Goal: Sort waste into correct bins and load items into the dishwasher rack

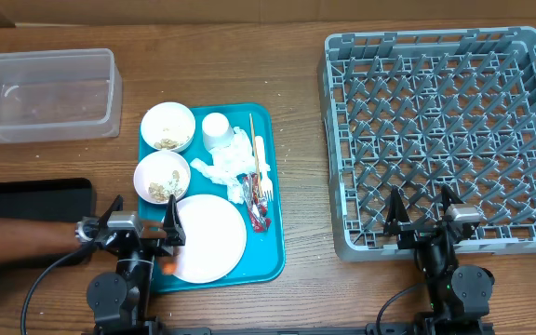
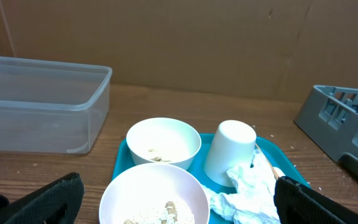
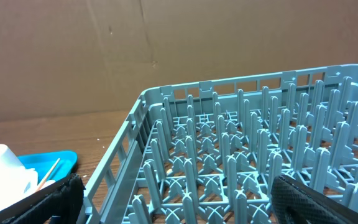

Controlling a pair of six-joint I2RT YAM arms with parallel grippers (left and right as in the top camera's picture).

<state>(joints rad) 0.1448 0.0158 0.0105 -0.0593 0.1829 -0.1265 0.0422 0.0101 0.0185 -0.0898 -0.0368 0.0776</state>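
Our left gripper (image 1: 140,217) has its jaws spread wide with nothing between them. It hangs over the near left corner of the teal tray (image 1: 274,256), and in the overhead view one finger overlaps the left edge of the pale pink plate (image 1: 214,240). Beyond the plate we see the near bowl (image 1: 162,175) and then the far bowl (image 1: 167,126), both on the tray and each holding beige food scraps (image 1: 161,192). The white cup (image 1: 217,130) stands just right of the far bowl. Crumpled napkins (image 1: 229,169) lie between the cup and the plate. The white fork (image 1: 261,173) and the thin wooden stick (image 1: 252,126) lie along their right side, and the red wrapper (image 1: 259,217) lies at the plate's right edge. Off the tray to the left, the black tray (image 1: 31,197) sits near the gripper and the clear tub (image 1: 45,93) sits farther back.

Our right gripper (image 1: 422,210) is likewise wide open and holds nothing. It hangs at the near wall of the dishwasher rack (image 1: 440,140), which sits well right of the teal tray. We see only pegs and lattice inside the rack.
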